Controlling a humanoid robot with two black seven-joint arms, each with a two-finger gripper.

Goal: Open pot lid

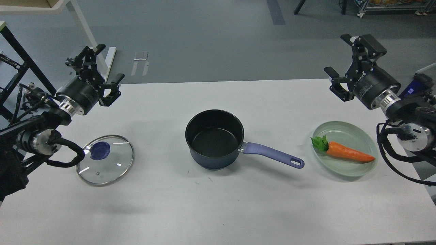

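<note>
A white table (218, 211) fills the view, grey floor beyond it. On it, at left, the lid (105, 160) lies flat, well apart from the pot (214, 139), which stands uncovered at centre, its handle pointing right. Further right a pale green plate (354, 170) holds a carrot (347, 152). At the far edge, the left gripper (106, 64) and right gripper (342, 54) hover with fingers spread, holding nothing.
</note>
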